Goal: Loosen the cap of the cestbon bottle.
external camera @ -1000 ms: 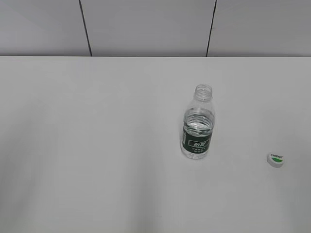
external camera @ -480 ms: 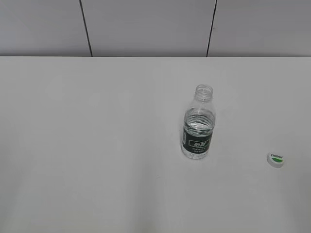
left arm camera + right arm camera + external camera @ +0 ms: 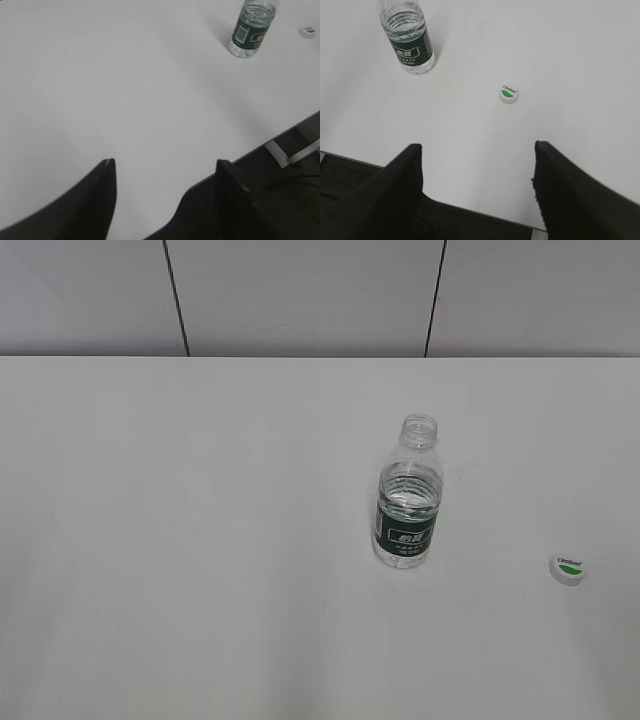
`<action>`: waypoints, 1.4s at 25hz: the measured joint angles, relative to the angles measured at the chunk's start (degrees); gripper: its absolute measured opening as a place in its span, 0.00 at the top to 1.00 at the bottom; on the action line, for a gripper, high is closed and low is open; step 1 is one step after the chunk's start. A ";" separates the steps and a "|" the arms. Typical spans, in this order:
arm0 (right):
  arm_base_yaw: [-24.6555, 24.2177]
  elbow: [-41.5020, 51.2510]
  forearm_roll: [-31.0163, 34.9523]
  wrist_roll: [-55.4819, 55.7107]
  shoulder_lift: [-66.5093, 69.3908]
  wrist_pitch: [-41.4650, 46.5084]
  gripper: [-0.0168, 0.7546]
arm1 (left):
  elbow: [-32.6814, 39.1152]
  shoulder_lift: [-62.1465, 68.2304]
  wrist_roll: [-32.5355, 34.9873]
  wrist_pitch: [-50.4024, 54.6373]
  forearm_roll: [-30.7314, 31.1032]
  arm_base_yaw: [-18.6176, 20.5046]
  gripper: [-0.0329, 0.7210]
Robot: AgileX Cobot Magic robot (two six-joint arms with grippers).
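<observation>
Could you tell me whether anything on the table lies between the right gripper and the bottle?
Nothing visible does. In the right wrist view, the open right gripper hangs over the table's near edge, with bare white table up to the uncapped bottle. The cap lies off to the side, apart from the bottle.

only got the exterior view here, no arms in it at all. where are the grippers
Observer: Both are pulled back at the near table edge. The left gripper is open and empty, fingers apart.
Operator: and the right one
Observer: The right gripper is open too, holding nothing, with the cap lying on the table ahead of it.
Operator: bottle near either
Observer: No. The cestbon bottle stands uncapped far ahead of the right gripper, off to its left side, water visible through its clear sides.
</observation>
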 joint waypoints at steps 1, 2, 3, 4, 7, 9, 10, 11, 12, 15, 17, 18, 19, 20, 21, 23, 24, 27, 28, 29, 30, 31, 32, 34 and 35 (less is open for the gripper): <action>0.00 0.00 0.00 0.00 0.00 -0.04 0.30 | 0.00 0.00 0.15 0.00 0.00 0.00 0.33; 0.00 0.00 0.00 0.00 0.00 -0.11 0.30 | 0.00 0.00 0.15 0.00 -0.05 0.00 0.33; 0.00 0.00 0.00 0.00 0.00 -0.11 0.30 | 0.00 -0.06 0.15 0.00 -0.05 0.00 0.33; 0.00 0.00 0.00 0.00 0.00 -0.11 0.30 | 0.00 -0.11 0.15 0.00 -0.05 0.00 0.33; 0.00 0.00 0.00 0.00 0.00 -0.11 0.30 | 0.00 -0.22 0.21 -0.05 -0.05 0.00 0.33; 0.00 0.04 0.00 0.00 0.00 -0.11 0.30 | 0.00 -0.22 0.21 -0.05 -0.13 0.10 0.33; 0.00 0.04 0.05 0.00 0.00 -0.11 0.30 | 0.00 -0.22 0.28 -0.05 -0.12 0.45 0.33; 0.00 0.04 0.05 0.00 0.00 -0.11 0.30 | 0.00 -0.30 0.28 -0.05 -0.21 1.29 0.33; 0.00 0.04 0.05 0.00 0.00 -0.11 0.30 | 0.00 -0.44 0.33 -0.05 -0.20 2.49 0.33; 0.00 0.22 0.05 0.00 0.00 -0.16 0.30 | 0.00 -2.38 0.33 -0.06 -0.22 7.23 0.33; 0.00 0.28 0.05 0.00 -0.09 -0.23 0.30 | 0.07 -4.44 0.33 -0.11 -0.22 10.54 0.34; 0.00 0.28 0.05 0.00 -0.10 -0.22 0.30 | 0.07 -5.59 0.33 -0.11 -0.22 12.32 0.35; 0.00 0.28 0.10 0.00 -0.15 -0.22 0.30 | 0.07 -6.66 0.33 -0.11 -0.22 14.05 0.36; 0.00 0.28 0.10 0.00 -0.43 -0.22 0.30 | 0.07 -7.71 0.33 -0.11 -0.22 15.80 0.36; 0.00 0.28 0.10 0.00 -0.92 -0.22 0.30 | 0.07 -8.55 0.33 -0.11 -0.22 17.28 0.37; 0.00 0.28 0.16 0.00 -2.27 -0.24 0.30 | 0.07 -10.87 0.33 -0.11 -0.22 20.69 0.38; -0.06 0.28 0.16 0.00 -3.17 -0.24 0.30 | 0.07 -11.76 0.33 -0.08 -0.22 22.02 0.38; -1.97 0.28 0.37 0.00 -5.84 -0.29 0.30 | 0.07 -12.50 0.33 -0.14 -0.28 25.83 0.38; -3.00 0.28 0.51 0.00 -6.78 -0.29 0.30 | 0.07 -12.50 0.33 -0.14 -0.28 26.58 0.38; -4.33 0.28 0.70 0.00 -7.76 -0.29 0.30 | 0.07 -12.50 0.33 -0.14 -0.28 27.21 0.38; -5.65 0.28 0.91 0.00 -8.66 -0.29 0.30 | 0.07 -12.50 0.33 -0.14 -0.28 27.58 0.38; -6.80 0.28 1.11 0.00 -9.76 -0.29 0.30 | 0.07 -12.50 0.33 -0.14 -0.28 27.73 0.38; -7.58 0.28 1.17 0.00 -10.91 -0.35 0.30 | 0.07 -12.50 0.33 -0.14 -0.28 27.74 0.38; -8.78 0.28 1.45 0.00 -11.98 -0.35 0.30 | 0.07 -12.50 0.33 -0.14 -0.28 27.74 0.38; -8.87 0.28 1.45 0.00 -12.14 -0.35 0.30 | 0.07 -12.50 0.33 -0.14 -0.36 27.93 0.38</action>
